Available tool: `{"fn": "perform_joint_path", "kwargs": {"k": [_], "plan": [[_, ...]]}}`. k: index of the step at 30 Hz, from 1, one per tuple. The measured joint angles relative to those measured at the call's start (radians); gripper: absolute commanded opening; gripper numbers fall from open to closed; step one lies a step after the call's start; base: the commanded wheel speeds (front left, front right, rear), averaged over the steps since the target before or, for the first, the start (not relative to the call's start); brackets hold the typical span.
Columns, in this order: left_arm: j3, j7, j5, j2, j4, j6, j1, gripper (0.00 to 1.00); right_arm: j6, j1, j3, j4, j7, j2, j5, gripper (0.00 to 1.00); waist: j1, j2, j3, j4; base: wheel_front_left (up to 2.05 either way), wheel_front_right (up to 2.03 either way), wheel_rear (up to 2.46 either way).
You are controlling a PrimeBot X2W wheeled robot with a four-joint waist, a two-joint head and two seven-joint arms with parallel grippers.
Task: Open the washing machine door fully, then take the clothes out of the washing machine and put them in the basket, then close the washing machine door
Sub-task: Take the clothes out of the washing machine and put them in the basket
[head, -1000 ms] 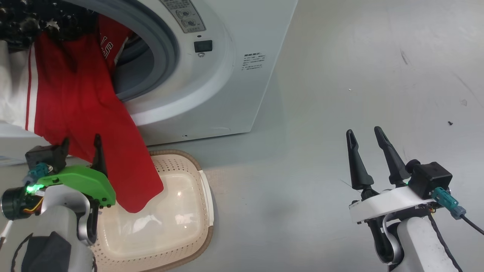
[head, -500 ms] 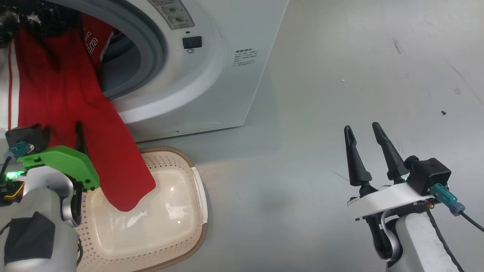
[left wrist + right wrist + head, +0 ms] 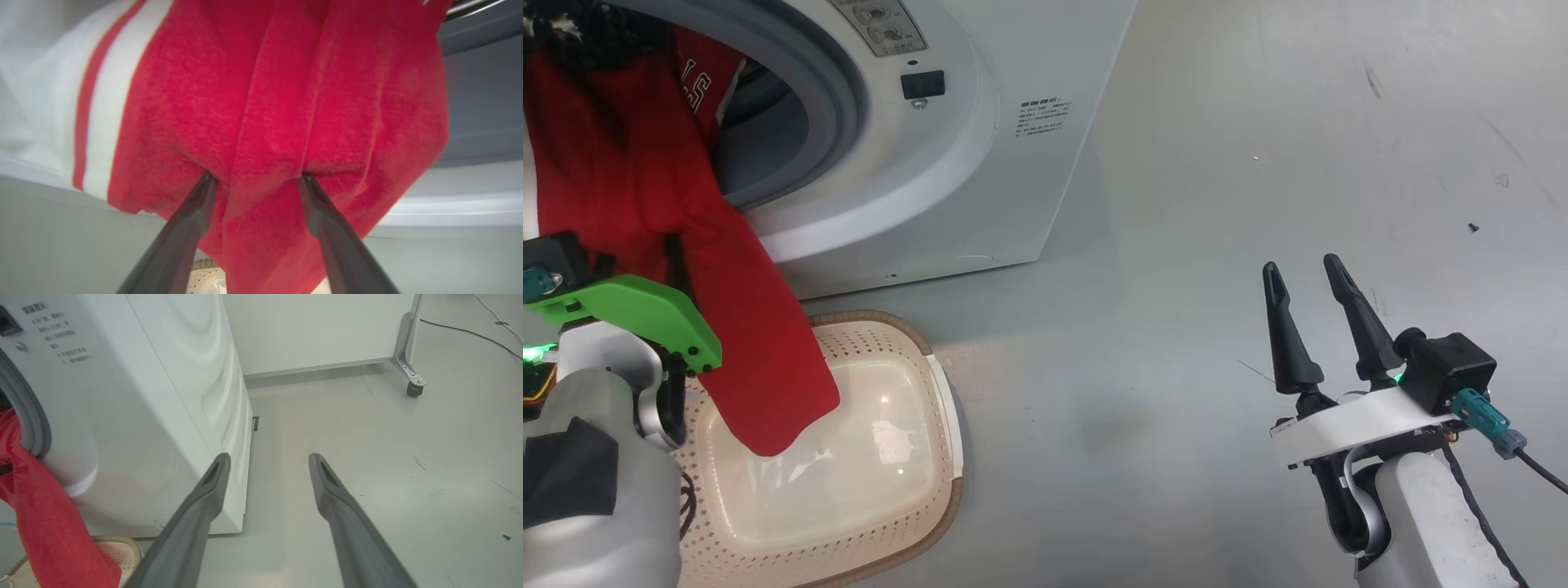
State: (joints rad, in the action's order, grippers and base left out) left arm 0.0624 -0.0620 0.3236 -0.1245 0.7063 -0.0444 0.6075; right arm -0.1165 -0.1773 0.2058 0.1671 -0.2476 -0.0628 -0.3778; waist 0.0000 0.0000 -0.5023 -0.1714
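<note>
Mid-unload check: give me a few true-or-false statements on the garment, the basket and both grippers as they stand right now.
The red garment hangs out of the washing machine. True.
The right gripper holds cloth. False: it is open and empty, above the floor.
The basket stands on the floor in front of the washing machine. True.
The left gripper is shut on the red garment. False: its fingers are spread, tips against the cloth.
</note>
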Motion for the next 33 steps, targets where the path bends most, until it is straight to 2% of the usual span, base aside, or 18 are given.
{"fn": "perform_joint_path", "kwargs": {"k": [2, 3, 4, 5, 11, 18, 33], "plan": [[0.002, 0.0, 0.004, 0.004, 0.01, 0.0, 0.007, 1.0, 0.0, 0.0, 0.0, 0.0, 0.0, 0.0, 0.0, 1.0, 0.0, 0.0, -0.001, -0.001, 0.0, 0.0, 0.0], [0.004, -0.005, 0.012, 0.006, 0.016, 0.0, 0.01, 0.33, 0.0, 0.0, 0.0, 0.0, 0.0, 0.0, 0.0, 1.0, 0.0, 0.0, -0.002, -0.002, 0.0, 0.0, 0.0], [0.006, -0.007, 0.017, 0.007, 0.023, 0.002, 0.014, 0.33, 0.0, 0.0, 0.0, 0.0, 0.0, 0.0, 0.0, 1.0, 0.0, 0.0, -0.003, -0.002, 0.0, 0.0, 0.0], [0.006, -0.007, 0.021, 0.008, 0.028, 0.004, 0.019, 0.0, 0.0, 0.0, 0.0, 0.0, 0.0, 0.0, 0.0, 1.0, 0.0, 0.0, -0.004, -0.002, 0.0, 0.0, 0.0], [0.005, -0.002, 0.021, 0.014, 0.044, 0.014, 0.03, 0.0, -0.005, 0.0, -0.001, 0.0, 0.0, 0.001, 0.0, 1.0, 0.0, 0.0, -0.007, -0.002, 0.0, 0.0, 0.0], [-0.013, 0.061, 0.022, 0.025, 0.062, 0.042, 0.031, 0.0, -0.005, -0.006, -0.017, -0.003, 0.0, 0.001, 0.002, 1.0, 0.0, 0.0, -0.002, 0.009, 0.0, 0.0, 0.0], [-0.067, 0.299, -0.028, 0.029, 0.003, 0.113, -0.022, 0.0, -0.005, 0.0, -0.037, 0.009, 0.0, 0.001, 0.005, 1.0, 0.0, 0.0, 0.062, 0.063, 0.0, 0.0, 0.0]]}}
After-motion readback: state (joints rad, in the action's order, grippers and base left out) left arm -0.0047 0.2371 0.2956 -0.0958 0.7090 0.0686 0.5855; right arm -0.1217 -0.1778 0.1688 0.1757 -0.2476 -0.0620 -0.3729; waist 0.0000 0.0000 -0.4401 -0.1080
